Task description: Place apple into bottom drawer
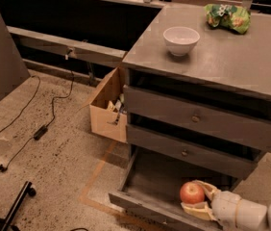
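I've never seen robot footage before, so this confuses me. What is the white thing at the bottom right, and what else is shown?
That is the end of a robot arm. Its two-finger gripper is shut on a small red apple, held low over the open bottom drawer of a grey cabinet. On the cabinet top sit a white bowl and a green snack bag. A cardboard box stands on the floor beside it. A single camera looks down on all this.
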Tool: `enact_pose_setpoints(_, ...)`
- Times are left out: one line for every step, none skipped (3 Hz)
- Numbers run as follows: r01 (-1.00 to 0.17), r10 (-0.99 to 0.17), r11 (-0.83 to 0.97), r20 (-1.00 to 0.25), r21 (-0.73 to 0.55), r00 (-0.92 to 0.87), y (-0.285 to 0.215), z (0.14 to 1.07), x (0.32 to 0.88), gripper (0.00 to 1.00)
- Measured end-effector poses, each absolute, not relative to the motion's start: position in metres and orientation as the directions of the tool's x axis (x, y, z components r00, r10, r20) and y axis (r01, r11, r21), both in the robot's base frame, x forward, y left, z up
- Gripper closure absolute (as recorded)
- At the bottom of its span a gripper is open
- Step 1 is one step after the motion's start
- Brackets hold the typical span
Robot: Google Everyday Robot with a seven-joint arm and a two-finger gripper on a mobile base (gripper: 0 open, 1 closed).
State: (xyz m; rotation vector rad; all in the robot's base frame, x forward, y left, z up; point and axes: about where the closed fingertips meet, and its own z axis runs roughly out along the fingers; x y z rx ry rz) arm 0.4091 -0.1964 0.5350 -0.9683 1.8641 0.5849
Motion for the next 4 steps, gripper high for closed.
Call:
enact_pose_setpoints(-0.824, -0.416, 0.566, -0.873, -0.031, -0.253, -0.176, 0.476, 0.419, 1.00)
enact_pose_setpoints(-0.822, -0.448, 0.567, -0.856, -0.047, -0.260, -0.168, 0.424, 0.435, 1.00)
enact_pose_setpoints(-0.834, -0.476, 0.551, -0.834, -0.035, -0.279, -0.170, 0.388, 0.458, 1.00)
enact_pose_setpoints(-0.836, -0.481, 0.547, -0.833, -0.039, -0.275, -0.169, 0.387, 0.462, 1.00)
